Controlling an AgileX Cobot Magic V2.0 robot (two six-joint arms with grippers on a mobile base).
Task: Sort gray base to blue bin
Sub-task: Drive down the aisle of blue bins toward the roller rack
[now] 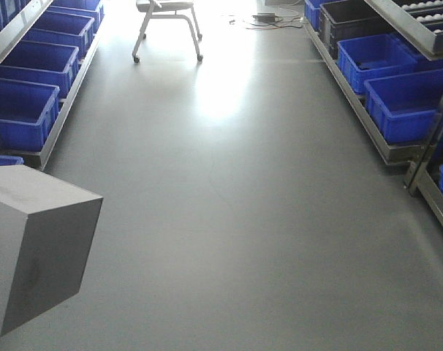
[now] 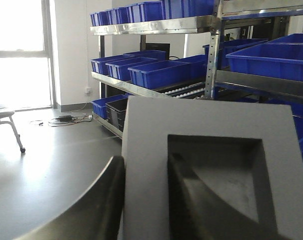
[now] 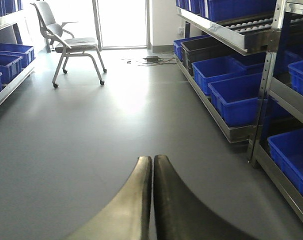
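In the front view the gray base [image 1: 39,248] hung tilted at lower left, clear of the floor [image 1: 243,219]. It was apparently being carried toward the blue crates [image 1: 20,110] on the racks; which crate was the target could not be told. In the left wrist view the left pincer [image 2: 145,160] was clamped on the block's wall, one finger inside the recess and one outside, a grip suited to that thin edge. In the right wrist view the right pincer [image 3: 152,159] was fully closed on nothing, idle above bare floor.

Gray floor [image 1: 243,219], steel racks [image 2: 151,25] L/R, chair [image 3: 74,45], bright window [image 2: 19,60], poss. door
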